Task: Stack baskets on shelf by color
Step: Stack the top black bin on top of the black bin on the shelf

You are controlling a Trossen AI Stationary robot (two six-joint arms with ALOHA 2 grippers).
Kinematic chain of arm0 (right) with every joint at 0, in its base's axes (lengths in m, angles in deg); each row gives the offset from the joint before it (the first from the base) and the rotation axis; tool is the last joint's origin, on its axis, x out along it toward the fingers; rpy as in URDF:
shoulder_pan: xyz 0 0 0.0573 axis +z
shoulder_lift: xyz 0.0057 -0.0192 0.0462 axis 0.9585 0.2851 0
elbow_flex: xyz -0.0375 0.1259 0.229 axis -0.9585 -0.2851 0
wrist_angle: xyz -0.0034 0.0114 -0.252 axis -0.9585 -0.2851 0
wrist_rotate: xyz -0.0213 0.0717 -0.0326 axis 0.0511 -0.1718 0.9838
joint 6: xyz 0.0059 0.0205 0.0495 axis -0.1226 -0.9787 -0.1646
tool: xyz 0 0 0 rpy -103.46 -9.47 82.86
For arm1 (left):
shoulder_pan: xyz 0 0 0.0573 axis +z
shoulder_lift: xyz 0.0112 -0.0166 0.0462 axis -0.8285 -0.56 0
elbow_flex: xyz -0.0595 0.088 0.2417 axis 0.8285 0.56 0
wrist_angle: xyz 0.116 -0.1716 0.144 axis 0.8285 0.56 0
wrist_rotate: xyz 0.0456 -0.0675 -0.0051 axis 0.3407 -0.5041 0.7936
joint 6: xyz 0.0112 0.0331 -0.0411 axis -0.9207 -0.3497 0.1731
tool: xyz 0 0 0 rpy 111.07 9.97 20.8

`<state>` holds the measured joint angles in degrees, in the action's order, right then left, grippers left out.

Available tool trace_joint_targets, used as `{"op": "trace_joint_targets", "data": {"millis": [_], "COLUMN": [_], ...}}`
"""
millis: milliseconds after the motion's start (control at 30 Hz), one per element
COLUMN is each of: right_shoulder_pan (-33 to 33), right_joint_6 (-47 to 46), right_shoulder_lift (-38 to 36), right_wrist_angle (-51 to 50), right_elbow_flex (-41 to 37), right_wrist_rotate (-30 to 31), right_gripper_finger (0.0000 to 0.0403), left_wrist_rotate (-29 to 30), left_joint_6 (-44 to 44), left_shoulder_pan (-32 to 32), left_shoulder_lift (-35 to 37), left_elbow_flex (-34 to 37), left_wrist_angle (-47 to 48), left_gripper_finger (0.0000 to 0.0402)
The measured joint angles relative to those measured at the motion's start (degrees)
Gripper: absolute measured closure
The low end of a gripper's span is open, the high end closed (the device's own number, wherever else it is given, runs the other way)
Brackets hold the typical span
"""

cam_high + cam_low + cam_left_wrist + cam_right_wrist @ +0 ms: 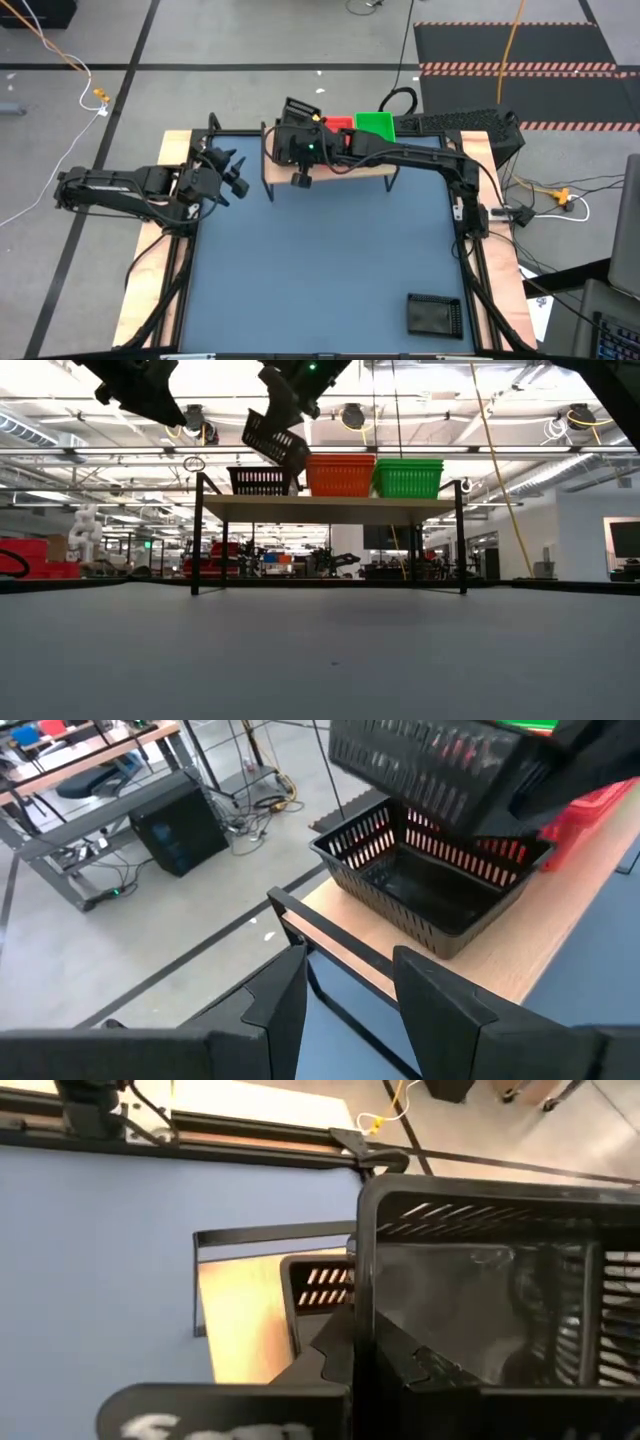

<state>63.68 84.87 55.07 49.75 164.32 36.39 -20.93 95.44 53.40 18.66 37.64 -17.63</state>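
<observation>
The shelf point(330, 507) stands at the table's far edge. On it sit a black basket point(260, 481) at the left end, a red stack point(340, 475) in the middle and a green stack point(408, 478) at the right. My right gripper point(300, 385) is shut on a second black basket point(274, 438), tilted in the air just above the black one on the shelf point(430, 890). My left gripper point(235, 172) hovers open, left of the shelf, touching nothing. A third black basket point(435, 315) lies flat on the table near its right near corner. My right gripper point(370, 1375) pinches one side wall point(365, 1280) of the black basket, apparently one finger inside and one outside. It comes from above. The basket is lifted clear and hangs tilted below the fingers, its lower corner close over the basket on the shelf.
The right arm point(420, 155) stretches over the shelf from the table's right side. The shelf's black legs point(196, 535) stand on the tabletop. Wide blue tabletop point(330, 270) lies bare in front of the shelf. Cables and floor lie beyond the far edge.
</observation>
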Motion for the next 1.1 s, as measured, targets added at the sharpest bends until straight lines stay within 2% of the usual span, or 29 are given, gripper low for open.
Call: {"op": "trace_joint_targets", "data": {"millis": [200, 333, 767, 967, 1100], "right_shoulder_pan": [0.13, 0.03, -0.74, -0.33, -0.01], "right_joint_6": [-0.64, -1.33, -0.59, 4.83, 6.56], "right_shoulder_lift": [0.04, 0.0, 0.0, 0.0, -0.09], "right_wrist_angle": [-0.63, -0.52, 1.69, 2.06, 3.89], "right_elbow_flex": [0.0, 0.0, 0.0, -0.11, -3.27], "right_wrist_rotate": [-3.19, -2.91, -2.2, 4.54, 4.92], "right_gripper_finger": [0.0403, 0.0392, 0.0302, 0.0285, 0.0294], "left_wrist_rotate": [-0.02, -0.04, -0.09, -0.13, -0.15], "left_joint_6": [-0.13, 0.32, 0.83, 0.81, 0.81], "left_shoulder_pan": [0.0, -0.23, -0.24, -0.24, -0.24], "left_shoulder_lift": [0.0, 0.0, 0.0, 0.0, 0.0], "left_elbow_flex": [-0.02, -0.02, 0.0, -0.01, -0.02], "left_wrist_angle": [0.0, 0.02, 0.09, 0.13, 0.24], "left_gripper_finger": [0.025, 0.025, 0.025, 0.025, 0.025]}}
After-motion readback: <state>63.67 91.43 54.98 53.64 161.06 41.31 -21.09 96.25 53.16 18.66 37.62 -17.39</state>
